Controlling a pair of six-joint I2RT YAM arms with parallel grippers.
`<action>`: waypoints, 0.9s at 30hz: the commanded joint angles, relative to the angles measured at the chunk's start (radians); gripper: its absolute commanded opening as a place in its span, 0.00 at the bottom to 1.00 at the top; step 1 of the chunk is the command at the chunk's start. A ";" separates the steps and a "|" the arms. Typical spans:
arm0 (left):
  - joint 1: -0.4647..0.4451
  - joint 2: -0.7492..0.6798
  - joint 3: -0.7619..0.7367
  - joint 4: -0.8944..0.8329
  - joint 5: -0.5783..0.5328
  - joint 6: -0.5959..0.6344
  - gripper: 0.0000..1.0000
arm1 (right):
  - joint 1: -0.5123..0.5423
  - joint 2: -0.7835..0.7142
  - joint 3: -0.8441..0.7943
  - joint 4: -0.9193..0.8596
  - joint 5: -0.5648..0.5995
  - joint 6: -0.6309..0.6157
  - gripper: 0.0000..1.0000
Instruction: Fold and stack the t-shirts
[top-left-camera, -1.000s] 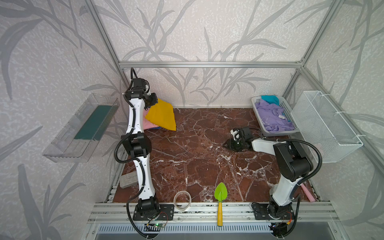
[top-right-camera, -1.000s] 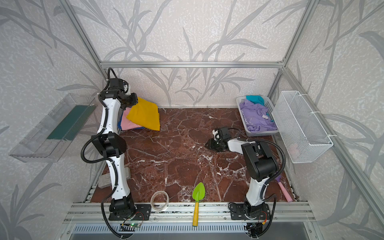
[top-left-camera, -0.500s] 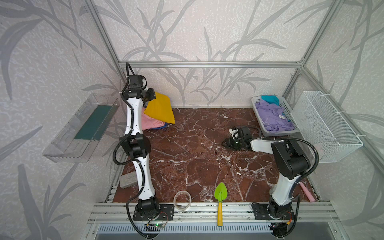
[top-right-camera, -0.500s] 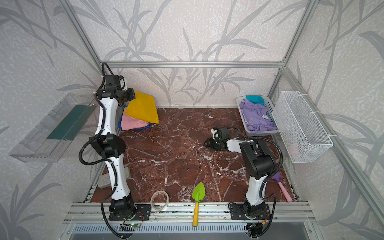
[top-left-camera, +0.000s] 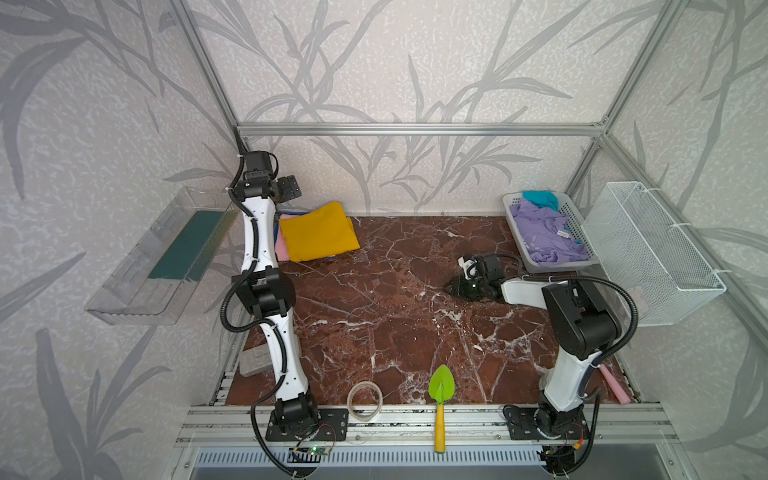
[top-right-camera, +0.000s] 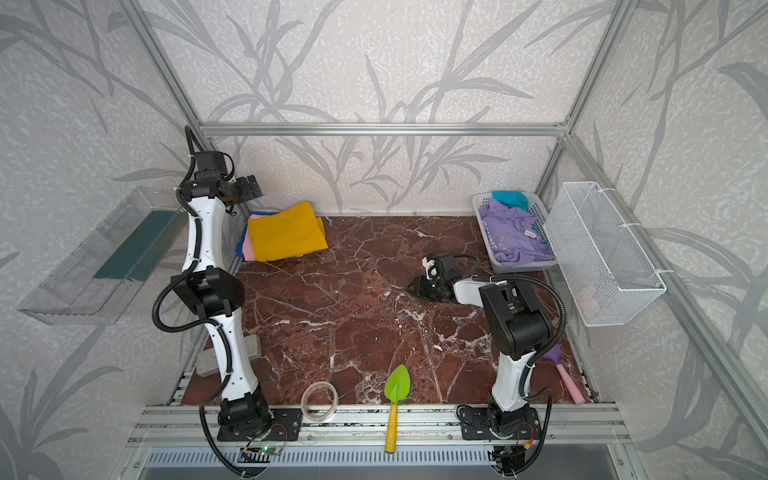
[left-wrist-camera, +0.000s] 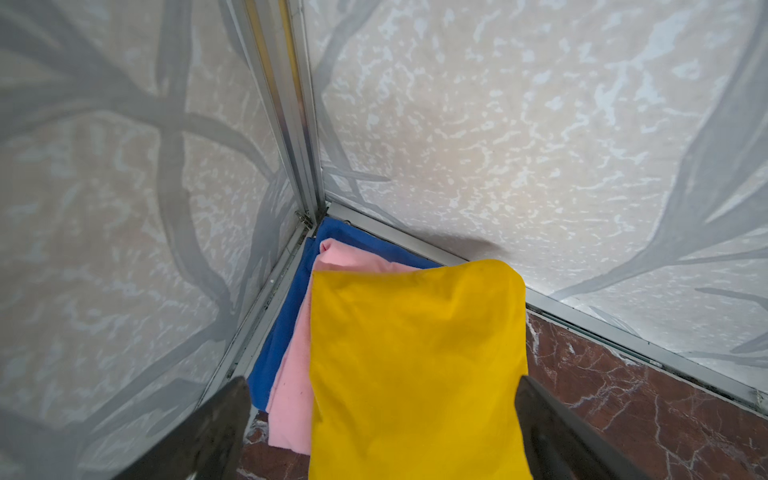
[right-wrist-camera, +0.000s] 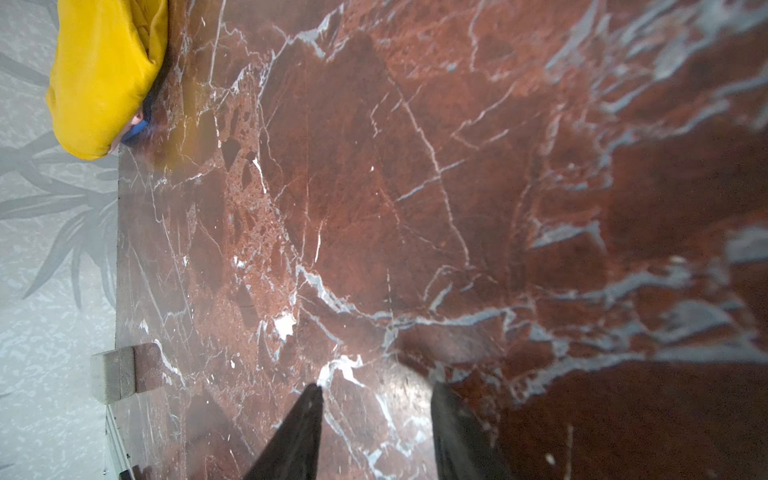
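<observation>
A folded mustard-yellow t-shirt (top-left-camera: 318, 232) (top-right-camera: 286, 235) (left-wrist-camera: 415, 365) lies on top of a pink t-shirt (left-wrist-camera: 291, 395) and a blue t-shirt (left-wrist-camera: 282, 332) in the far left corner. My left gripper (top-left-camera: 291, 189) (left-wrist-camera: 381, 381) hangs open above this stack, holding nothing. A lavender t-shirt (top-left-camera: 544, 232) and a teal t-shirt (top-left-camera: 540, 198) lie crumpled in the white laundry basket (top-left-camera: 561, 266) at the far right. My right gripper (top-left-camera: 451, 286) (right-wrist-camera: 376, 388) sits low over bare marble near the basket, jaws apart and empty.
A wire basket (top-left-camera: 652, 249) hangs on the right wall and a clear tray (top-left-camera: 162, 257) on the left wall. Along the front edge lie a tape roll (top-left-camera: 365, 401) and a green trowel (top-left-camera: 440, 390). A grey block (top-left-camera: 255, 361) sits at the left edge.
My left gripper has opened and let go of the yellow t-shirt, which has dropped flat onto the pink and blue ones. The right arm has barely moved.
</observation>
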 joint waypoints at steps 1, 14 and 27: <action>-0.031 -0.098 -0.069 0.008 0.033 -0.018 0.99 | 0.007 0.009 -0.056 -0.193 0.097 -0.017 0.46; -0.333 -0.663 -1.040 0.587 -0.064 -0.030 0.99 | 0.008 -0.498 -0.076 -0.277 0.485 -0.268 0.99; -0.388 -1.228 -2.195 1.215 -0.501 0.057 0.99 | -0.118 -0.767 -0.669 0.443 0.820 -0.625 0.99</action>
